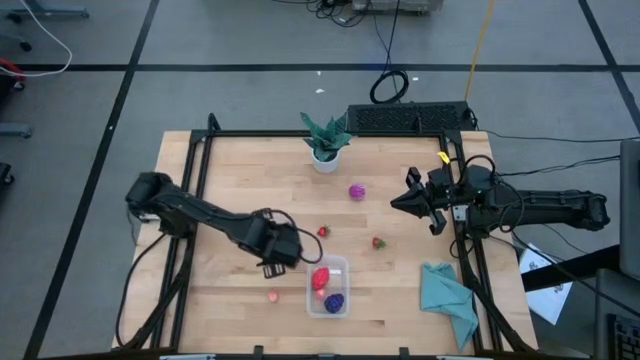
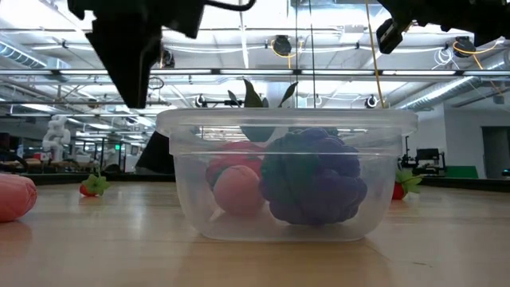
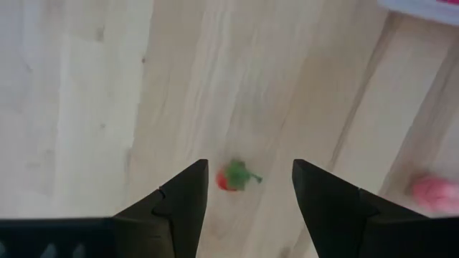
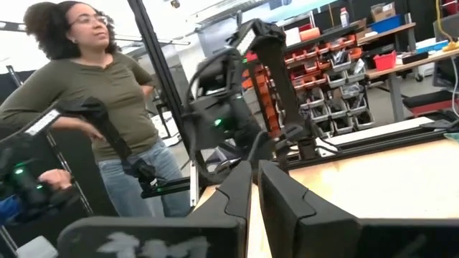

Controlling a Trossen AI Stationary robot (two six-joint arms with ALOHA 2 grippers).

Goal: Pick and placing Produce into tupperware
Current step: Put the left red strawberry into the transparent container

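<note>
Left pincer [image 1: 283, 250], half open and empty, hovers mid-frame above a strawberry [image 3: 231, 176]; right pincer [image 1: 398, 203] waits shut.

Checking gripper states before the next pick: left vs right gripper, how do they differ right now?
The left gripper is open, fingers spread, and empty; the right gripper is shut, fingers pressed together. The left hangs beside the tupperware, with a small strawberry on the table seen between its fingers; the right waits near the table's right edge, away from the produce. Both hold nothing.
</note>
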